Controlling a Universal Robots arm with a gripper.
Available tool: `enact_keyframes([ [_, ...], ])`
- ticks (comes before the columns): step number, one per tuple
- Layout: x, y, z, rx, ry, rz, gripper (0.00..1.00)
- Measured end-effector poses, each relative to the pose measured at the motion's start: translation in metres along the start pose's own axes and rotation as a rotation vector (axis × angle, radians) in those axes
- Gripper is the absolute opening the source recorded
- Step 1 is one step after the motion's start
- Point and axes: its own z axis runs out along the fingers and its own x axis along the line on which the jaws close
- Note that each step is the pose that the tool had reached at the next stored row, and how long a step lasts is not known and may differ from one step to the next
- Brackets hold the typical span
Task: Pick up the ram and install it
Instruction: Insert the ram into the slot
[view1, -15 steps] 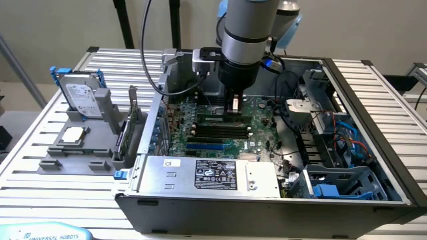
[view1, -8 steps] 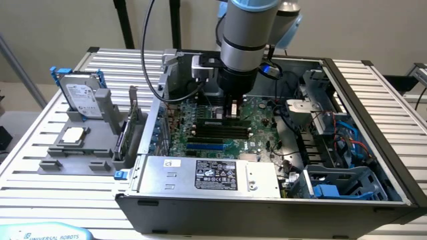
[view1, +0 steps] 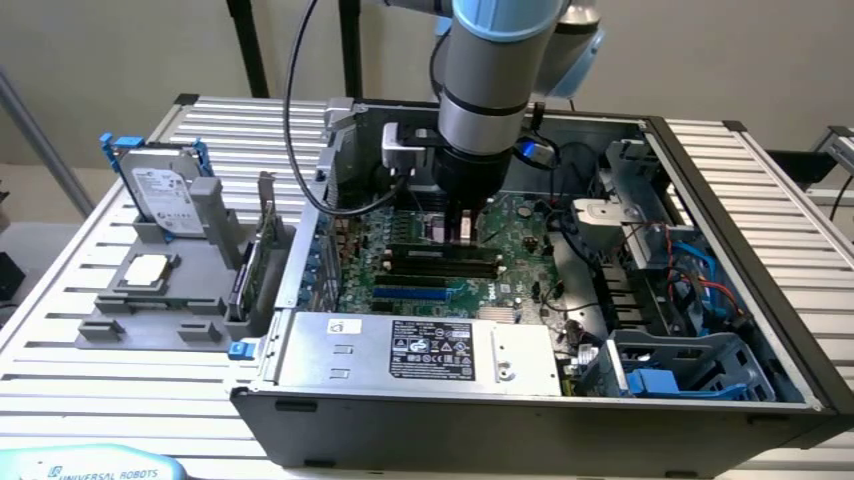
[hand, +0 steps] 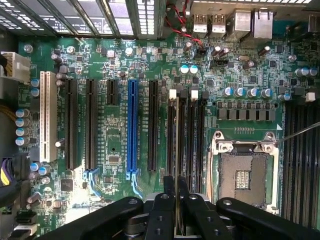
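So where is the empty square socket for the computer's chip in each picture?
Exterior view: hidden behind the robot arm, not visible.
Wrist view: the silver-framed socket sits beside the black memory slots.
Shared landmark: those black memory slots, just below the gripper in the exterior view.

case (view1: 747, 330): on table (view1: 80, 390)
board (view1: 441, 250): in case
gripper (view1: 463, 237): over board, above slots (view1: 434, 262)
rack (view1: 167, 290): on table, at the exterior view's left of case
drive (view1: 167, 190): upright in rack
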Motion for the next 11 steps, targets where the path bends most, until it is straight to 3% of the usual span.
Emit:
enact_keyframes([
  [11,0.0002,-0.0007,0.0057,0.0001,0.0058,0.000,0.13],
])
